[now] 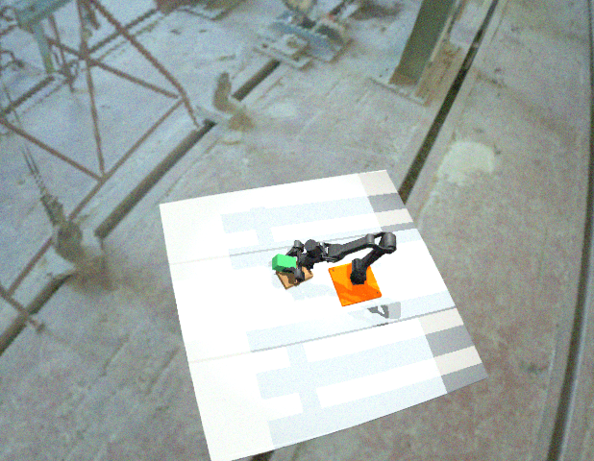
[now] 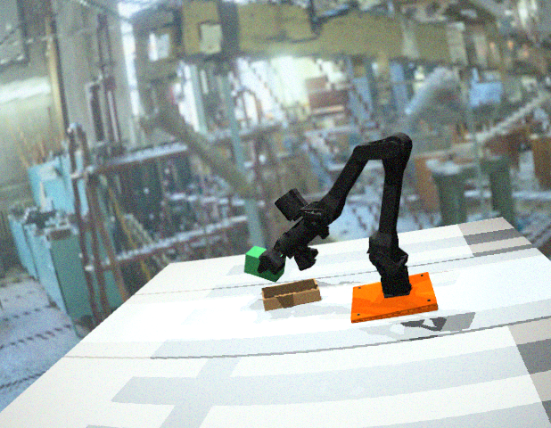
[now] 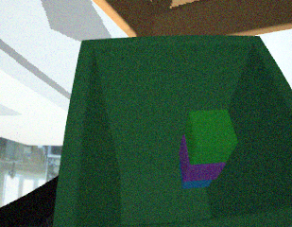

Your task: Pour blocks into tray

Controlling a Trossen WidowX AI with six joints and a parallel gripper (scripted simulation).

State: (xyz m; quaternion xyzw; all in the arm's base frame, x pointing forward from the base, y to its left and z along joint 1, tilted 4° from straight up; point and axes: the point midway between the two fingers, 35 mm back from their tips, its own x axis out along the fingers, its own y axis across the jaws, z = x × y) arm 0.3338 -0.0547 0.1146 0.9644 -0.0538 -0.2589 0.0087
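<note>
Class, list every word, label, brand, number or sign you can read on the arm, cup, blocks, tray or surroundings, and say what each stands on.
None: no lettering or numbers can be read on the cup, or anywhere else.
The background is too blurred to rule out small signs.
</note>
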